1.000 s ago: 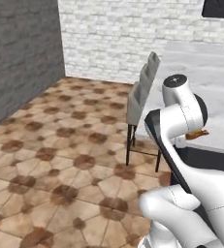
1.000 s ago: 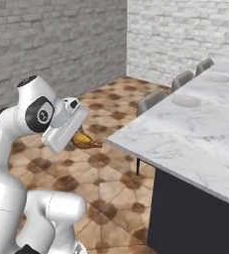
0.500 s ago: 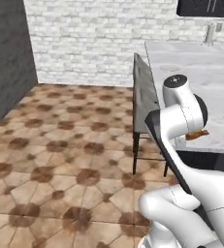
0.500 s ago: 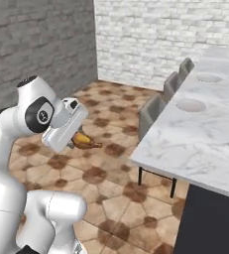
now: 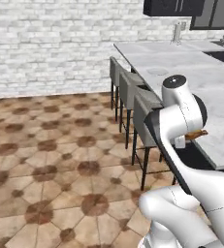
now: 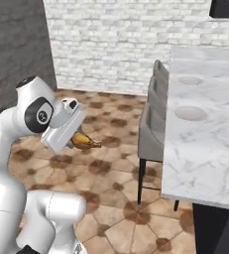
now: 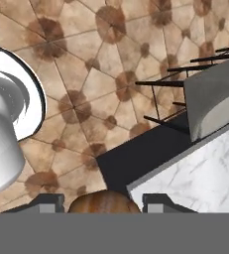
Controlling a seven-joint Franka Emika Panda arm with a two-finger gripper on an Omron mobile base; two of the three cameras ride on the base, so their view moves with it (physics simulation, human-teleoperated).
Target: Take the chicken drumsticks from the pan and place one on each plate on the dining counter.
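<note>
A long marble table (image 6: 205, 149) runs along the right of the kitchen, grey stools (image 5: 141, 110) tucked along its near side over a patterned tile floor (image 5: 45, 155). Two pale plates (image 6: 191, 113) lie on the slab, well apart from the arm, the farther plate (image 6: 191, 80) beyond the nearer one. The white arm (image 6: 22, 144) is folded close to its own body, short of the table edge. Its end effector (image 7: 104, 202) is clamped on a golden-brown drumstick (image 6: 84, 143), which juts from between the fingers (image 7: 46, 202) above the floor. The carry looks midway: the job now is likely to keep the grip steady, bring the base nearer, then reach out over the nearer plate and lower before letting go, so the meat does not roll off.
</note>
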